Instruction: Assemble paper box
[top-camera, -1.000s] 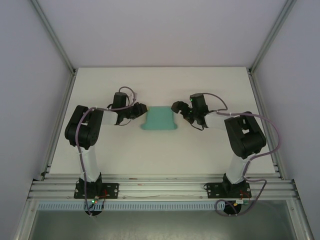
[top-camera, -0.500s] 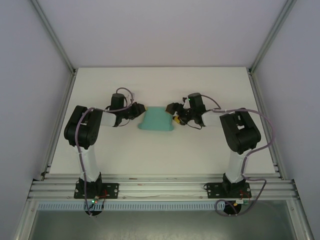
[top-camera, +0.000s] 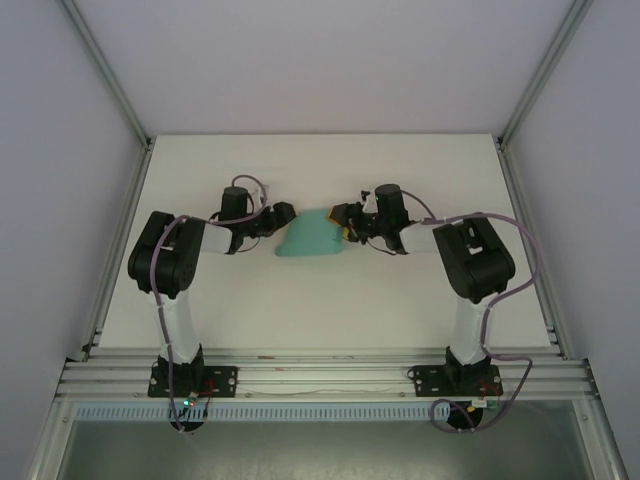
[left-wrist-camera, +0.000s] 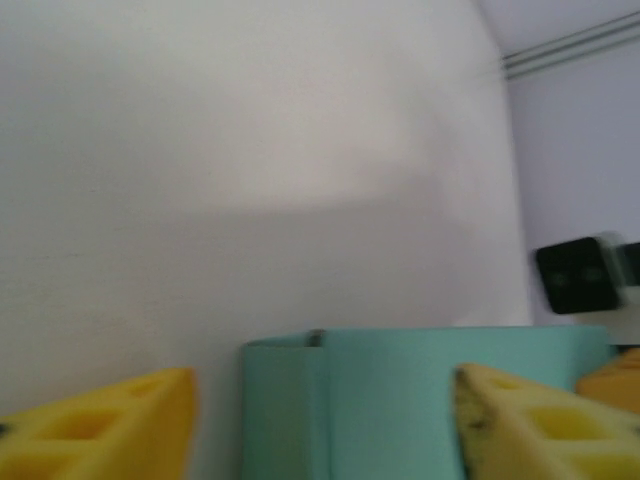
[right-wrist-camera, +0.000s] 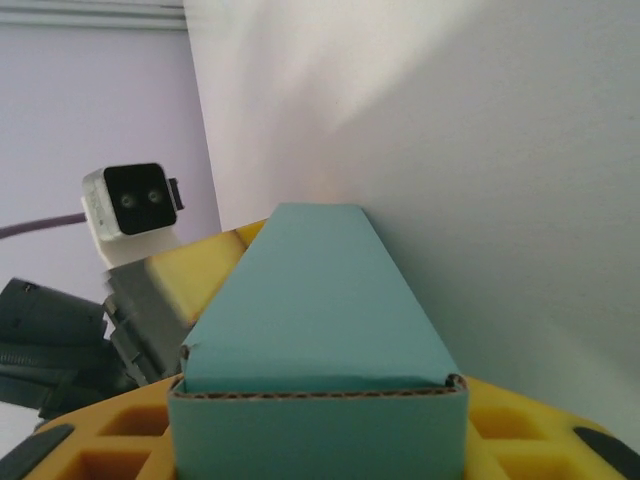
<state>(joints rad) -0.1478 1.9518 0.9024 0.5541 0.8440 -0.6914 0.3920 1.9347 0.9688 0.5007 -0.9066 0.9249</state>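
Note:
The teal-green paper box (top-camera: 312, 238) lies folded on the white table (top-camera: 330, 300) between both grippers. My left gripper (top-camera: 283, 213) is at the box's upper left corner. In the left wrist view the box (left-wrist-camera: 400, 400) sits between the yellow fingers (left-wrist-camera: 110, 425): the right one overlaps the card and a gap shows beside the left one, so the gripper (left-wrist-camera: 325, 385) is open. My right gripper (top-camera: 345, 221) is at the box's right end. In the right wrist view its yellow fingers (right-wrist-camera: 545, 435) press both sides of the box (right-wrist-camera: 315, 320), whose end flap faces the camera.
Metal frame posts (top-camera: 108, 90) and grey walls close in the table on the left, right and back. An aluminium rail (top-camera: 320, 375) runs along the near edge by the arm bases. The left wrist's white camera (right-wrist-camera: 135, 210) shows beyond the box.
My right gripper has moved left onto the box's right end and closed on it. The box has shifted slightly left and lost its flat outline. The left gripper edged up a little.

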